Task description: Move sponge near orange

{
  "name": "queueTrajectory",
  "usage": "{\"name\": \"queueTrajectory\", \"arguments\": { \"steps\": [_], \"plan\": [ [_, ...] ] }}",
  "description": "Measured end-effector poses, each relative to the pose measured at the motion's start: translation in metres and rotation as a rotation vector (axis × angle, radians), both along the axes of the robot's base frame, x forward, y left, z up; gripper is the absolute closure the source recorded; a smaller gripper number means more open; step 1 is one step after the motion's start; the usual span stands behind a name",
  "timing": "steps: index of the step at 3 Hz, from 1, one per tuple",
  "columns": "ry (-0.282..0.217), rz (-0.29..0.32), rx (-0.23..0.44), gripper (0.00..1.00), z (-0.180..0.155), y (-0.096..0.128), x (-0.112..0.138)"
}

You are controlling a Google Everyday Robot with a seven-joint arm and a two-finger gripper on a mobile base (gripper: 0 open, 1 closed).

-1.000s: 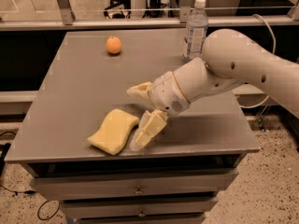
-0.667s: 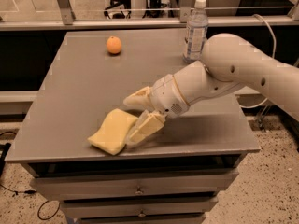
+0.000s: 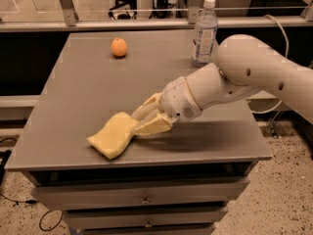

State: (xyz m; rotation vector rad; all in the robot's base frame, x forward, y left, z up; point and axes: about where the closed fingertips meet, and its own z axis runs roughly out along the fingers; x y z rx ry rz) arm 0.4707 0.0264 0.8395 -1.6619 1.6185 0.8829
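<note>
The pale yellow sponge (image 3: 111, 136) lies flat on the grey table (image 3: 88, 92) near its front edge. The gripper (image 3: 139, 121) reaches in from the right, low over the table. Its pale yellow fingers (image 3: 152, 125) are closed on the sponge's right edge, one above and one below. The sponge still rests on the table. The orange (image 3: 119, 47) sits far off at the back left of the table, well apart from the sponge and the gripper.
A clear plastic water bottle (image 3: 205, 31) stands upright at the back right of the table, just behind the arm. The table has drawers (image 3: 144, 199) below its front edge. A metal rail runs behind the table.
The fingers have drawn together onto the sponge's right edge; earlier they stood wide apart beside it. The sponge has shifted slightly to the left; the orange has not moved.
</note>
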Motion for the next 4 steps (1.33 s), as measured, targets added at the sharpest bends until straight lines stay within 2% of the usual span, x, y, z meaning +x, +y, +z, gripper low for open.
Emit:
{"name": "queueTrajectory", "arguments": {
  "steps": [1,2,4],
  "plan": [
    [0.003,-0.033,-0.007,0.98,0.002,-0.009,0.003],
    [-0.021,-0.141,0.003,1.0,0.018,-0.041,0.022],
    [-0.046,-0.159,0.015,1.0,0.025,-0.038,0.028]
  ]
}}
